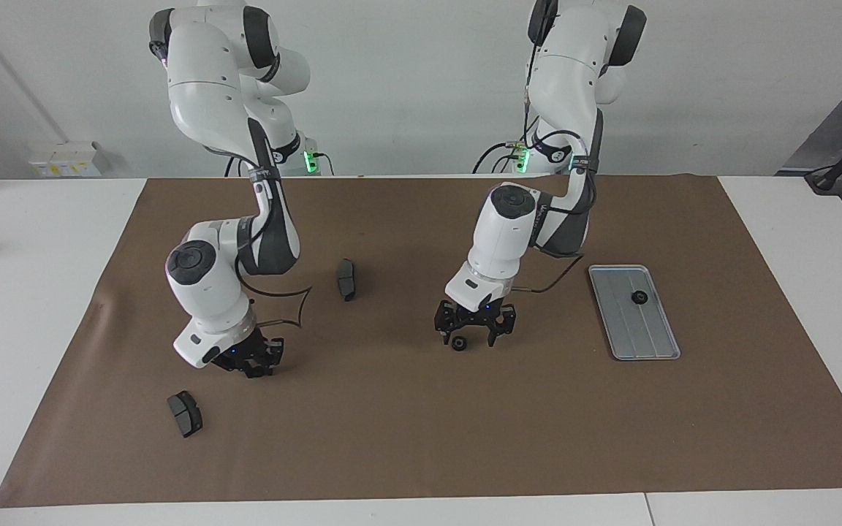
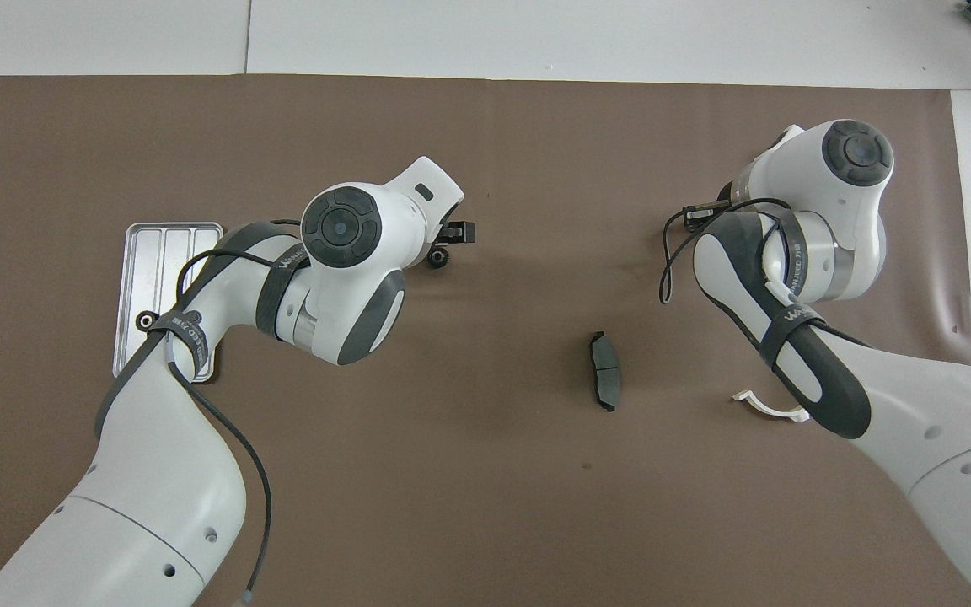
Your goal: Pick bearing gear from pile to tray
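Observation:
A small black ring lies on the brown mat at mid-table; it also shows in the overhead view. My left gripper is open and low over it, fingers either side, the ring close to one finger; in the overhead view only the left gripper's tip shows. The silver tray lies toward the left arm's end and holds one black ring. The tray's rim and the ring in it also show in the overhead view. My right gripper hangs low over the mat, holding nothing I can see.
One dark grey pad lies between the arms, also in the overhead view. A second pad lies farther from the robots than the right gripper. A white half-ring bracket lies beside the right arm.

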You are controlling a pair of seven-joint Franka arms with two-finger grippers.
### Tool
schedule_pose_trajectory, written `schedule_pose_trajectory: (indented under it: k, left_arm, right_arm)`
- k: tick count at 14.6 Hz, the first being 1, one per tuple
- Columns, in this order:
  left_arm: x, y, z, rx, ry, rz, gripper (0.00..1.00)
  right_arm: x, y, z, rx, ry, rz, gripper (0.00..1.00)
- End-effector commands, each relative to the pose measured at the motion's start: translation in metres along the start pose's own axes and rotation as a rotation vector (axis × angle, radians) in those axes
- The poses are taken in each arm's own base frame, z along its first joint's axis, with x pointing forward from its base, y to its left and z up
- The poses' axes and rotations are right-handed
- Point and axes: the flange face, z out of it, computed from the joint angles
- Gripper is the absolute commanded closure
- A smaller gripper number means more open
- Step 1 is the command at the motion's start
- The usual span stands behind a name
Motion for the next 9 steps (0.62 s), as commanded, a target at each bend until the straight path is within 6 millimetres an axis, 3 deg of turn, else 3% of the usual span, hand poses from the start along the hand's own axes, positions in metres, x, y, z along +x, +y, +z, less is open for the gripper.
schedule_pose_trajectory:
  k: [1, 5, 9]
  left_arm:
    - [-0.002, 0.002, 0.006, 0.005, 0.024, -0.004, 0.08]
    - [-0.008, 0.002, 0.013, 0.004, 0.022, 0.001, 0.13]
    - [-0.019, 0.006, 0.021, 0.000, 0.021, 0.011, 0.17]
  right_arm:
    - [0.000, -0.001, 0.005, 0.013, -0.003, -0.009, 0.99]
    - [0.002, -0.005, -0.002, 0.015, -0.005, -0.007, 1.00]
    - [0.005, -0.012, -0.028, 0.021, -0.013, 0.042, 1.00]
